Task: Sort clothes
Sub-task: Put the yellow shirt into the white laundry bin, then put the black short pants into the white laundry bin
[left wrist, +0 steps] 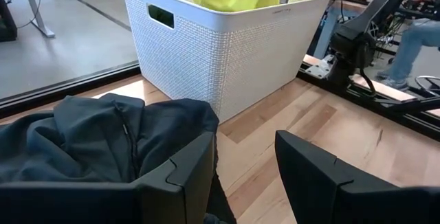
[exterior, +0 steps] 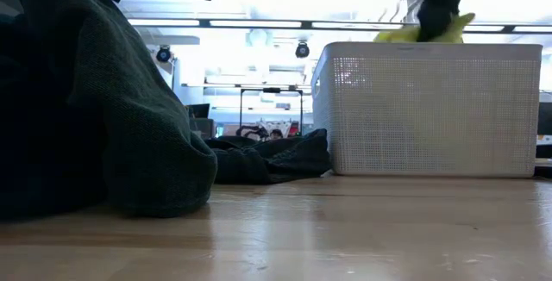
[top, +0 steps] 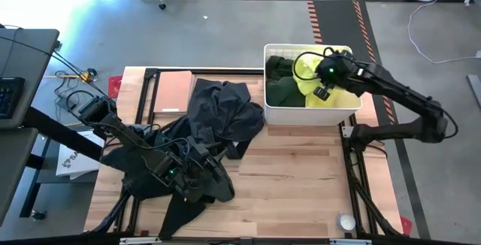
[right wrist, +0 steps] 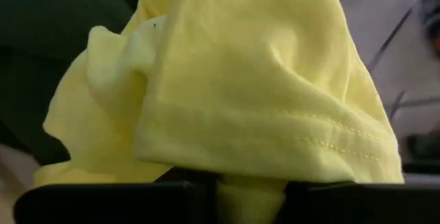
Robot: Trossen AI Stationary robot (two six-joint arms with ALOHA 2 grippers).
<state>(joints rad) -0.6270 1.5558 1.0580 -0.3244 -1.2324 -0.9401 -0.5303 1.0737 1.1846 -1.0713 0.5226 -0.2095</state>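
A neon yellow garment (top: 312, 71) lies partly in the white lattice basket (top: 312, 114) at the table's far right, beside dark green clothes (top: 284, 89). My right gripper (top: 325, 87) is over the basket, shut on the yellow garment (right wrist: 261, 93). A dark grey garment (top: 222, 110) lies spread on the table left of the basket. More dark clothes (top: 143, 158) are heaped at the near left. My left gripper (left wrist: 244, 176) is open over that heap's right edge, with dark cloth (left wrist: 103, 138) beside one finger. My right gripper pinches a bunched fold of the yellow garment (right wrist: 251, 186) between its two fingers, coming from above the basket. A hemmed edge (right wrist: 275, 138) drapes just beyond the fingers. In the low view the cloth (exterior: 457, 29) hangs from the gripper above the basket's rim.
A flat tan board (top: 173, 91) lies at the table's far left. Bare wood (top: 301, 177) lies between the heap and the basket. A small round object (top: 346, 222) sits near the front right edge. A person's leg (left wrist: 419, 35) shows beyond the table.
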